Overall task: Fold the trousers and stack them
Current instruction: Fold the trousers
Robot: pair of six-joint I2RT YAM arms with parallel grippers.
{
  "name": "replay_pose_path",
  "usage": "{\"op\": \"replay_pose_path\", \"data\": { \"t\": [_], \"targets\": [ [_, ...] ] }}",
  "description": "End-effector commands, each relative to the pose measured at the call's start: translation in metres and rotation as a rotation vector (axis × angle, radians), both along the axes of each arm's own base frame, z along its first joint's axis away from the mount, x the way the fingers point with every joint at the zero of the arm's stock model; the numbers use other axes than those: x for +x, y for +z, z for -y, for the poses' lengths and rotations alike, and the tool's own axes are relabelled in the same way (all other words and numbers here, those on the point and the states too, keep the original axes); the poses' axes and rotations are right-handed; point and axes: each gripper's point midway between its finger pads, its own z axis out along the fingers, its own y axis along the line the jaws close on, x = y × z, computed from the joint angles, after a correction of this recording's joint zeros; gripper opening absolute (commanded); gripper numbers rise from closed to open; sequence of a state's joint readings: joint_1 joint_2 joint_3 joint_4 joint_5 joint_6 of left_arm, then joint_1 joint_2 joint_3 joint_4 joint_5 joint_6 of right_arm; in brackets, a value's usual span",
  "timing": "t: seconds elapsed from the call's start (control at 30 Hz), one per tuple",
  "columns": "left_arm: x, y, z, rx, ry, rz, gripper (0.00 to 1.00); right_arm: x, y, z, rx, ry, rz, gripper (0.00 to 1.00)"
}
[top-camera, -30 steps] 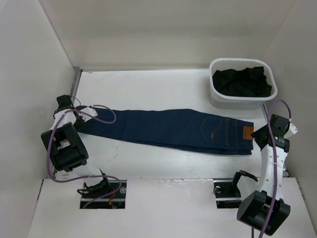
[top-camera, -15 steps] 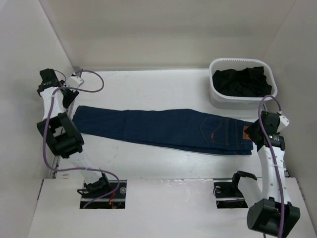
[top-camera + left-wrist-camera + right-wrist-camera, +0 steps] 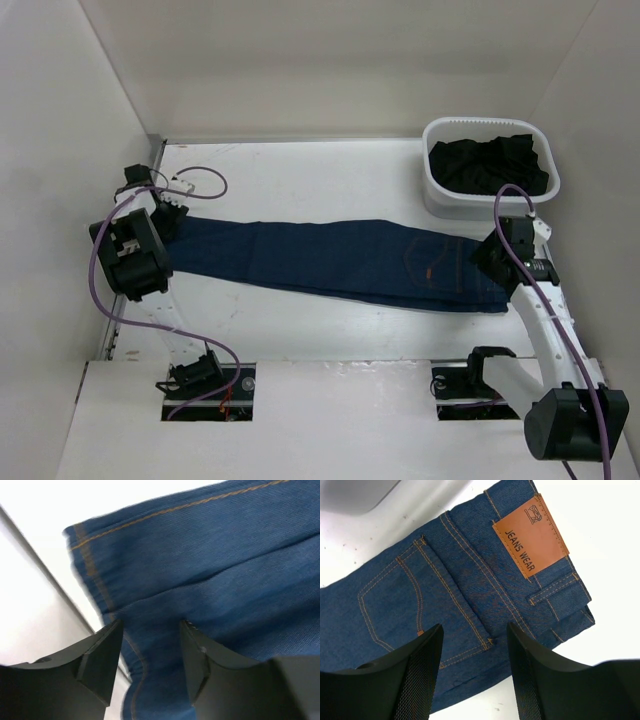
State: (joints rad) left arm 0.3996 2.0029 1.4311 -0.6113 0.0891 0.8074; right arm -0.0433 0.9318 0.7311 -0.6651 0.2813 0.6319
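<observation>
White table [image 3: 320,175] carries the trousers [image 3: 330,255] stretched from near its left edge towards its right edge, the left gripper [image 3: 150,627] over the hem [image 3: 95,565] and the right gripper [image 3: 475,630] over the waistband [image 3: 520,595], both parted and empty, probably to pinch each end, with a tub [image 3: 480,208] at the far right corner.

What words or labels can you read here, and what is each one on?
"JEANS WEAR": on the brown patch at the waist of the jeans.
The small emblem beside it is too small to read.
Nothing else carries text.
</observation>
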Motion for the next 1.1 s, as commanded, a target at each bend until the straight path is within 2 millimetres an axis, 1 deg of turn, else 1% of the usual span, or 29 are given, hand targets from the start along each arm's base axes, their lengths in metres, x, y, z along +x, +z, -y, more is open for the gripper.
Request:
{"op": "replay_pose_path", "data": {
  "t": [0.0, 0.07, 0.13, 0.27, 0.3, 0.33, 0.4, 0.43, 0.5, 0.57, 0.63, 0.73, 0.83, 0.9, 0.97, 1.07],
  "targets": [
    [0.008, 0.002, 0.003, 0.033, 0.004, 0.04, 0.45, 0.015, 0.022, 0.001, -0.011, -0.015, 0.087, 0.58],
    [0.008, -0.002, 0.002, 0.055, 0.006, 0.03, 0.4, 0.015, 0.025, 0.003, -0.012, -0.018, 0.095, 0.58],
    [0.009, -0.002, -0.004, 0.084, 0.021, 0.033, 0.35, 0.014, 0.026, 0.004, -0.013, -0.02, 0.102, 0.58],
    [0.019, 0.015, -0.015, 0.121, 0.048, 0.094, 0.22, 0.011, 0.021, 0.004, -0.013, -0.021, 0.094, 0.58],
    [0.021, 0.02, -0.017, 0.127, 0.055, 0.109, 0.21, 0.011, 0.019, 0.004, -0.011, -0.019, 0.091, 0.58],
    [0.024, 0.025, -0.019, 0.133, 0.06, 0.125, 0.24, 0.01, 0.017, 0.003, -0.008, -0.016, 0.087, 0.58],
    [0.028, 0.035, -0.024, 0.139, 0.078, 0.155, 0.41, 0.01, 0.014, 0.002, -0.006, -0.014, 0.079, 0.58],
    [0.029, 0.037, -0.025, 0.138, 0.089, 0.163, 0.46, 0.009, 0.013, 0.002, -0.006, -0.013, 0.075, 0.58],
    [0.03, 0.038, -0.029, 0.135, 0.104, 0.162, 0.48, 0.009, 0.013, 0.002, -0.006, -0.011, 0.078, 0.58],
    [0.025, 0.029, -0.032, 0.142, 0.107, 0.123, 0.48, 0.009, 0.013, 0.002, -0.006, -0.014, 0.081, 0.58],
    [0.019, 0.018, -0.029, 0.137, 0.087, 0.077, 0.46, 0.009, 0.014, 0.003, -0.007, -0.015, 0.085, 0.58],
    [0.011, 0.005, -0.026, 0.127, 0.076, 0.038, 0.4, 0.009, 0.016, 0.005, -0.013, -0.016, 0.087, 0.58],
    [0.009, -0.004, -0.029, 0.139, 0.09, 0.013, 0.3, 0.009, 0.017, 0.005, -0.014, -0.016, 0.091, 0.58],
    [0.011, -0.003, -0.033, 0.153, 0.111, 0.016, 0.2, 0.009, 0.018, 0.005, -0.014, -0.016, 0.094, 0.58],
    [0.015, 0.004, -0.035, 0.156, 0.127, 0.039, 0.12, 0.009, 0.018, 0.005, -0.014, -0.016, 0.096, 0.58],
    [0.022, 0.018, -0.038, 0.167, 0.145, 0.086, 0.06, 0.009, 0.018, 0.005, -0.014, -0.016, 0.094, 0.58]
  ]
}}
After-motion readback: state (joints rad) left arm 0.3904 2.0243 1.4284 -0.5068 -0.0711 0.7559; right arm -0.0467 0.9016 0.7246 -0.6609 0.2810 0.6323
